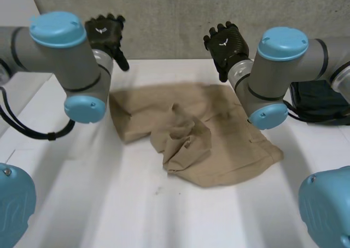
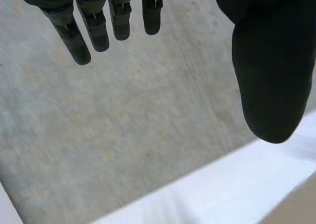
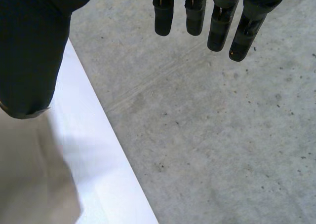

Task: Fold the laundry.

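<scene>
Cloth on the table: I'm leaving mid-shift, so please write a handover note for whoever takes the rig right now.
Left hand: open, holds nothing, raised over the table's far edge, clear of the cloth.
Right hand: open, holds nothing, raised at the far edge too, its thumb just over the cloth's far side.
Cloth: tan, lies on the table between the arms, mostly spread out but bunched up in its middle.
Dark bundle: at the table's right side, beside the right arm, untouched.
Done: no fold is made yet.
Left: smooth out the bunched middle, then fold the cloth; probably the dark bundle after that.
</scene>
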`<action>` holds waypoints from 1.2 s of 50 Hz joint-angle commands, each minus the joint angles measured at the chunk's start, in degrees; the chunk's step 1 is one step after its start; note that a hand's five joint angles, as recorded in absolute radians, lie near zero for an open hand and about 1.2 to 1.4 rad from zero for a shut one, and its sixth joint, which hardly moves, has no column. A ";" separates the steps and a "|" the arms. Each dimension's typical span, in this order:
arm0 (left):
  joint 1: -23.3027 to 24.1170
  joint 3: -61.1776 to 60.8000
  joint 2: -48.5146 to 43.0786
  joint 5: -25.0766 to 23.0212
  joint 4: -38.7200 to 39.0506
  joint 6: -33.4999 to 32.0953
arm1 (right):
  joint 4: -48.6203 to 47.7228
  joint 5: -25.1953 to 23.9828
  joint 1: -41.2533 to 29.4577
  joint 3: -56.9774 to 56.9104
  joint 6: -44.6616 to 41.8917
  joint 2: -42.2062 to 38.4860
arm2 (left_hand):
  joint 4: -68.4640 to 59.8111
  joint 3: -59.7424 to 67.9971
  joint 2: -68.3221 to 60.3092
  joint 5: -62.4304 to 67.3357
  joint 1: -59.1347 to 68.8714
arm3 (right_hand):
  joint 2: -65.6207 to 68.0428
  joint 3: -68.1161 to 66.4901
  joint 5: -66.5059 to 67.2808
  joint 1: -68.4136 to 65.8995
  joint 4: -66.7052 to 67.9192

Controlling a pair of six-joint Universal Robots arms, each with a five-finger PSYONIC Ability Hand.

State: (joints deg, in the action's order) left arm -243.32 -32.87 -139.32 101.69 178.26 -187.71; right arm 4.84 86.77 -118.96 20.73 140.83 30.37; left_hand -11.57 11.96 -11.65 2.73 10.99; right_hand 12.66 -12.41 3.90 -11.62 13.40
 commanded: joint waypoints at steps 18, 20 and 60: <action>14.79 -44.73 26.64 -16.34 7.61 -3.17 | 16.09 0.42 6.19 46.12 -0.21 30.88 | -3.51 3.13 -3.44 2.35 4.09 | -2.66 2.41 -3.90 1.62 -3.40; 15.77 -45.53 26.56 -16.34 9.03 -4.94 | 15.12 -0.89 7.33 49.74 -0.21 32.55 | -5.03 4.64 -4.95 3.87 5.61 | -2.66 2.41 -3.90 1.62 -3.40; 11.20 -35.41 13.80 3.61 -3.36 -20.06 | -2.64 -8.28 14.46 74.98 -0.47 37.75 | -36.15 35.77 -36.08 34.99 36.74 | -2.66 2.41 -3.90 1.62 -3.40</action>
State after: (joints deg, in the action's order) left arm -228.69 -62.88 -129.71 105.41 175.12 -206.91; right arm 2.17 79.78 -104.57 95.13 140.31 68.13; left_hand -41.53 41.52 -41.56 31.18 41.67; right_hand 12.62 -12.38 3.93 -11.61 13.40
